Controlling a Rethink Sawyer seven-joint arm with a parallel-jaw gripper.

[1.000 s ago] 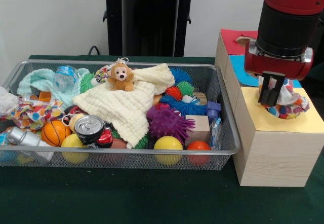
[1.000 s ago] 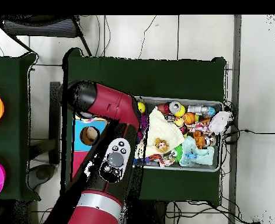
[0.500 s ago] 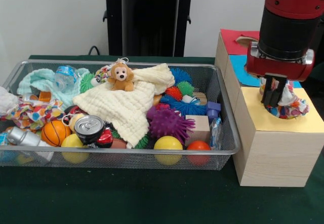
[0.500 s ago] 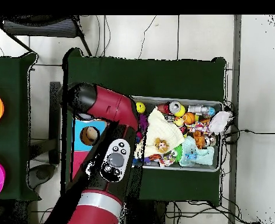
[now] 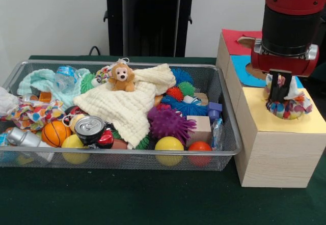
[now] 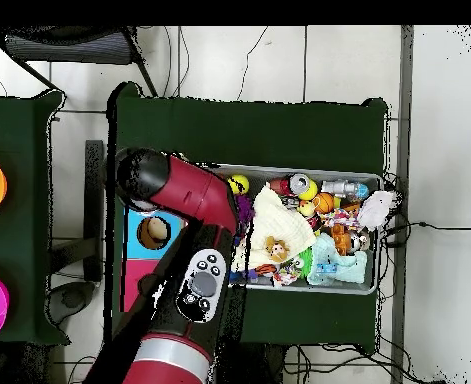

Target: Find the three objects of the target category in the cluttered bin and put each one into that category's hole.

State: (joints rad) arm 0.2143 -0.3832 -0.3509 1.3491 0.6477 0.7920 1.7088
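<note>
From the front I see my pincer [image 5: 279, 88] above the yellow box's [image 5: 277, 143] hole, fingers together, holding nothing. The cloth [image 5: 289, 106] sits bunched in that hole, beside the full bin [image 5: 224, 133].

Overhead, the arm [image 6: 184, 190] covers part of the boxes; the blue top with its hole and the bin [image 6: 371, 180] on the counter [image 6: 279, 130] show.

The bin [image 5: 224, 156] is thin wire mesh, bright metal. Over the clutter lies a cream cloth [image 5: 127, 105] with a crinkled, matt weave, and on it sits a plush monkey [image 5: 122, 77] — short fuzzy pile. A soda can [image 5: 89, 127] shows a shiny metal top. The purple spiky ball [image 5: 170, 123] looks like soft rubber; the yellow ball [image 5: 169, 146] is smooth and dull. The box [image 5: 277, 153] has pale wood-grain sides — its top is matt yellow paper. The patterned cloth [image 5: 289, 108] is crumpled fabric.
</note>
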